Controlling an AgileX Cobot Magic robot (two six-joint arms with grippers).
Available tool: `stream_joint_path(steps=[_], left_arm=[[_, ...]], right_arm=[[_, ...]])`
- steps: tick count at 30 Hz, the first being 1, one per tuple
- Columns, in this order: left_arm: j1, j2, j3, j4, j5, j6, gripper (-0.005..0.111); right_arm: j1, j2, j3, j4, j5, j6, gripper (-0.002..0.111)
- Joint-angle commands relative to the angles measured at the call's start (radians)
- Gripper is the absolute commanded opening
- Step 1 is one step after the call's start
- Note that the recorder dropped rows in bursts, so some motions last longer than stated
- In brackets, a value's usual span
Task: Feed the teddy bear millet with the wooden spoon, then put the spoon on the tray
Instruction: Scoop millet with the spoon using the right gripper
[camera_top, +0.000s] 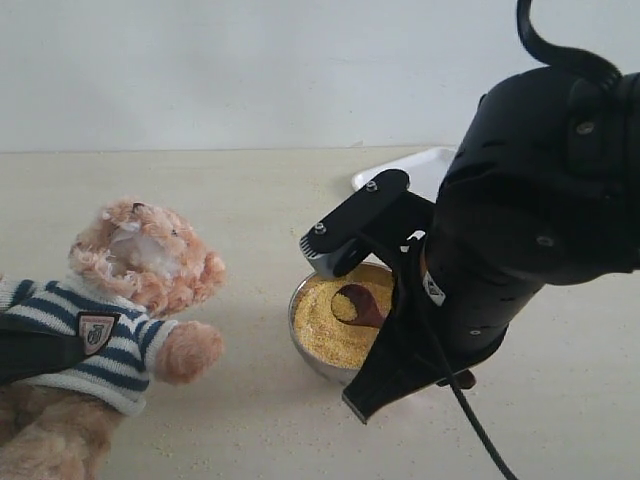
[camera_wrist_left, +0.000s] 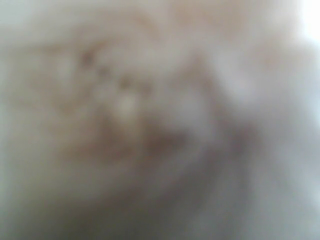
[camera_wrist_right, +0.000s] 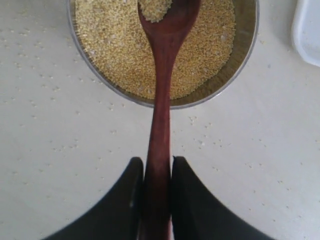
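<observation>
**Hazards**

1. Teddy bear (camera_top: 140, 260): front left of the table (camera_top: 250, 420), muzzle tilted up, well apart from the food.
 - Dark band across the striped sweater, possibly the left gripper.
 - Left wrist view pure blur, so hold or no hold impossible to tell.
 - Hazard: slumping or rolling under poor support, taking the mouth off the spoon's path.

2. Right gripper (camera_wrist_right: 157, 166): pinched narrow on the far handle end of the wooden spoon (camera_wrist_right: 162, 95).
 - Hazard: long lever beyond the pinch, so likely to twist or droop in transit, tipping the load.

3. Millet (camera_wrist_right: 115, 50): filling the steel bowl (camera_wrist_right: 252, 42), with a small heap in the spoon's scoop over it.
 - Contact with the mass below not certain.
 - Hazard: spillage over open table on the way to the bear, with stray grains already around the bowl.

4. Tray (camera_top: 425, 165): farthest, behind the bowl and partly hidden by the right arm. Spoon not yet on it.
 - Hazard: landing on the raised rim and sliding off.

**Markings**

- Shield badge (camera_top: 96, 331) on the sweater: emblem only, no legible lettering.
- Small white label (camera_top: 433, 288) on the right arm: too small to read.
</observation>
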Motion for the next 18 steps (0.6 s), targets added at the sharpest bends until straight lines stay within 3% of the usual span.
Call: stream_joint_path(steps=[1,12,18], left_arm=[[0.002,-0.001,-0.001,-0.022,0.016,0.007,0.005],[0.002,-0.001,-0.001,-0.022,0.016,0.007,0.005],[0.002,-0.001,-0.001,-0.022,0.016,0.007,0.005]], right_arm=[[-0.008,-0.017,-0.004,0.021,-0.021,-0.007,0.0],[-0.017,-0.036,0.009,0.102,-0.128,0.012,0.0],[-0.088,-0.111,0.123,0.129,-0.197,0.007,0.0]])
